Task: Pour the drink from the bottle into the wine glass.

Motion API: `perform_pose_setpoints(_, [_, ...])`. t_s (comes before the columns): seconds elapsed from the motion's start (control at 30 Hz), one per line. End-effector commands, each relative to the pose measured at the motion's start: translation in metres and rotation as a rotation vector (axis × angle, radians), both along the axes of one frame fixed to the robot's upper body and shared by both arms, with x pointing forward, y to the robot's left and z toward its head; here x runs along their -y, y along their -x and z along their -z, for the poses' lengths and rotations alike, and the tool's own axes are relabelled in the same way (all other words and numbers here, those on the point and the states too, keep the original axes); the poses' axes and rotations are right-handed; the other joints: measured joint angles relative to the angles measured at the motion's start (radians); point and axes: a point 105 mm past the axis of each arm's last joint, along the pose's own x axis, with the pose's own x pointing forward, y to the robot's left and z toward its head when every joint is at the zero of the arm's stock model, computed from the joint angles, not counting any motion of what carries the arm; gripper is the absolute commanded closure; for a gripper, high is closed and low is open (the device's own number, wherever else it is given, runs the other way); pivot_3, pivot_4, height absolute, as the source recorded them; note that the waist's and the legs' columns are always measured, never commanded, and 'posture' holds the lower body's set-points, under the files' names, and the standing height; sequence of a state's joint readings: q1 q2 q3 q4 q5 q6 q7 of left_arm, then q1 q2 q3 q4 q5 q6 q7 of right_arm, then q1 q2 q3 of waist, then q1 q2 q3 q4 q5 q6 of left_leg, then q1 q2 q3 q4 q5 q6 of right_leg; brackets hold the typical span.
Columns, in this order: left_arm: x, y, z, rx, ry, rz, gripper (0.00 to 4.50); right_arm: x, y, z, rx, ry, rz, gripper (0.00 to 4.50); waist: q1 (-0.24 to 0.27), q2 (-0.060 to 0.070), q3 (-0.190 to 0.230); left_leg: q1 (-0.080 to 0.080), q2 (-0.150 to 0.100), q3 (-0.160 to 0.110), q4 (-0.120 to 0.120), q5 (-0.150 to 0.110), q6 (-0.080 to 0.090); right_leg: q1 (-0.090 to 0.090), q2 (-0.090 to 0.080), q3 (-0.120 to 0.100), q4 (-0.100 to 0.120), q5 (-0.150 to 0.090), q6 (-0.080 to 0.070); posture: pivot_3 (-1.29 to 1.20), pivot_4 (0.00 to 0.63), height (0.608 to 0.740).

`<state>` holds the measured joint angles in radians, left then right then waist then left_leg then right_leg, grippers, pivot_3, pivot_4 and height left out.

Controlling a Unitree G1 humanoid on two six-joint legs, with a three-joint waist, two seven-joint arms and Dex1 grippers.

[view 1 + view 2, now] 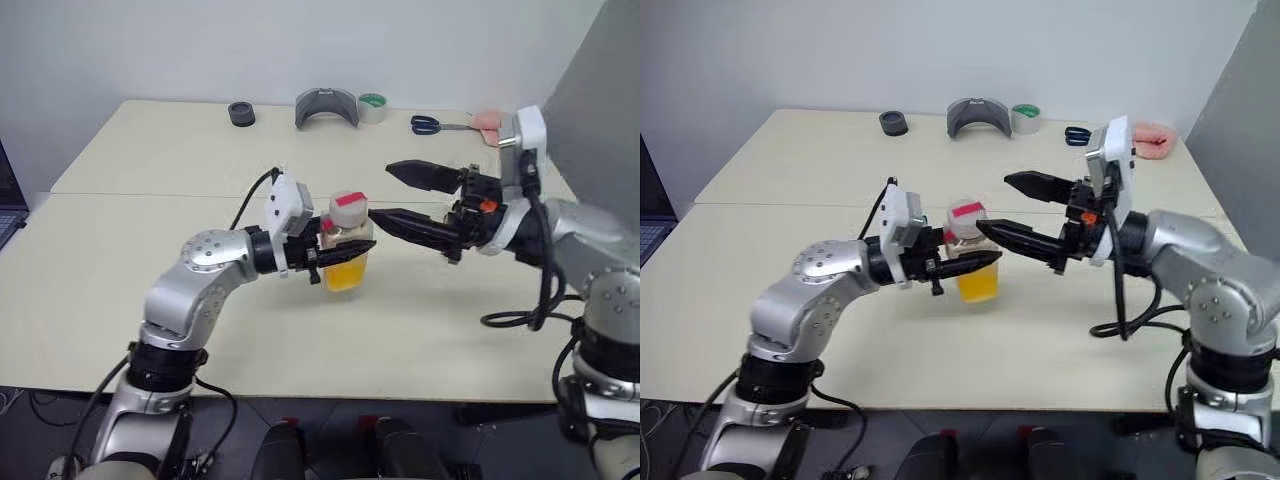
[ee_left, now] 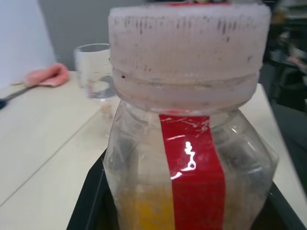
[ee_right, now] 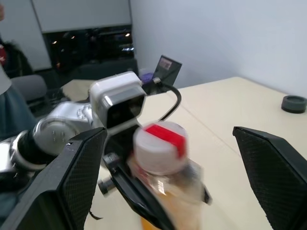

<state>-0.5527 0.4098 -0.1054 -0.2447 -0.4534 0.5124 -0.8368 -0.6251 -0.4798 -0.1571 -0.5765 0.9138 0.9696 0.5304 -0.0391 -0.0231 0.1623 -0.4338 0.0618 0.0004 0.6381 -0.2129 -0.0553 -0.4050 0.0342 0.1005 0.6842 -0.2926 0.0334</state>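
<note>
While the left gripper (image 1: pixel 318 252) has its fingers clamped on the bottle (image 1: pixel 347 245), the right gripper (image 1: pixel 392 196) stands with its fingers spread wide apart and nothing between them. The bottle is upright and lifted off the table (image 1: pixel 150 240), pinched at its body by the left fingers (image 1: pixel 325 262), which reach in level from its side. Its red-and-white cap (image 1: pixel 348 209) is on, sticking up above those fingers. The drink (image 1: pixel 346 273) fills the lower part of the bottle, hanging below the grip. A red stripe (image 2: pixel 194 167) runs down the bottle's side. The lower right finger (image 1: pixel 415 228) points its tip just beside the cap, while the upper right finger sits higher and further back, apart from the bottle. Past the bottle from the left fingers, the wine glass (image 2: pixel 94 72) stands on the table, with a pink cloth (image 2: pixel 45 75) beyond it.
</note>
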Motion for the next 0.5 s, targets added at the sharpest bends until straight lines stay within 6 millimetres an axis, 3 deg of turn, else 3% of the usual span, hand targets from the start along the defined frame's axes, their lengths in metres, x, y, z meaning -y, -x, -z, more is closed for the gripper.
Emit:
perform_pose_setpoints(0.03, [0.011,-0.002,-0.011,0.073,0.049,-0.045,2.76,-0.008,0.0,-0.003,0.058,-0.038,0.141,0.02,0.001,0.0,0.0,0.0,0.0,0.0,0.0,0.0,0.0,0.0,0.0,0.0,0.0,0.0,0.0,0.0,0.15,0.74])
perform_pose_setpoints(0.23, [0.017,-0.002,-0.012,0.078,0.056,-0.043,2.76,-0.021,-0.009,-0.003,0.078,-0.085,0.253,0.02,0.0,0.0,0.0,0.0,0.0,0.0,0.001,0.0,0.0,0.0,0.0,0.0,0.002,0.0,0.0,0.0,0.15,0.74])
perform_pose_setpoints(0.47, [0.016,-0.002,-0.014,0.067,0.066,-0.046,2.76,-0.024,-0.008,-0.004,0.082,-0.111,0.242,0.02,0.0,0.0,0.0,0.0,0.0,0.0,0.001,0.0,0.0,0.0,0.0,0.0,0.002,0.0,0.0,0.0,0.15,0.74])
perform_pose_setpoints(0.5, [0.016,-0.003,-0.014,0.066,0.067,-0.048,2.76,-0.025,-0.008,-0.004,0.083,-0.112,0.239,0.18,0.0,0.0,0.0,0.0,0.0,0.0,0.001,0.0,0.0,0.0,0.0,0.0,0.002,0.0,0.0,0.0,0.15,0.74])
